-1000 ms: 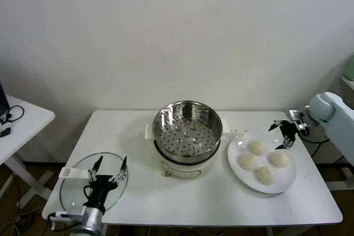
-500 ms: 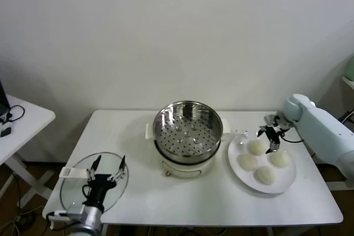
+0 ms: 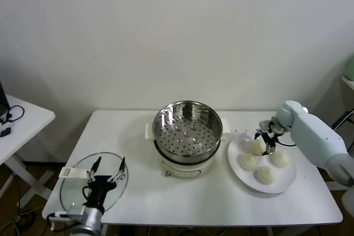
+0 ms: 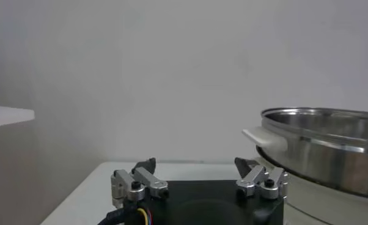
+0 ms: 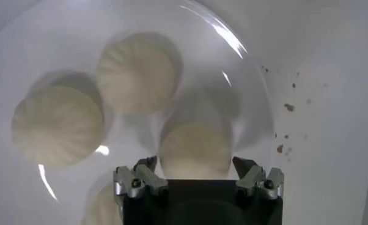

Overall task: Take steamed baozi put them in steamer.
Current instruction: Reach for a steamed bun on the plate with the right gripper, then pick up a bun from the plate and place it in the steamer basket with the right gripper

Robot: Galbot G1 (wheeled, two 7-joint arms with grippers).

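Note:
Several cream-white steamed baozi lie on a white plate (image 3: 287, 183) right of the steamer (image 3: 187, 131), a shiny perforated steel basket on a white cooker base, which holds nothing. My right gripper (image 3: 266, 140) hangs low over the plate's far side, open, its fingers on either side of the far baozi (image 3: 256, 147). In the right wrist view that baozi (image 5: 195, 150) sits between the open right gripper (image 5: 195, 166), with small gaps at both fingertips. Three more baozi (image 5: 137, 72) (image 5: 57, 125) lie nearer the plate's front. My left gripper (image 3: 106, 174) is parked open over the glass lid.
A flat round glass lid (image 3: 74, 189) lies at the table's front left corner under the left gripper (image 4: 196, 165). The steamer's rim and white handle (image 4: 266, 137) show in the left wrist view. Another white table (image 3: 22, 120) stands at far left.
My right arm has swung left and down from beyond the plate's far right edge to straddle the far baozi. The left arm has stayed still.

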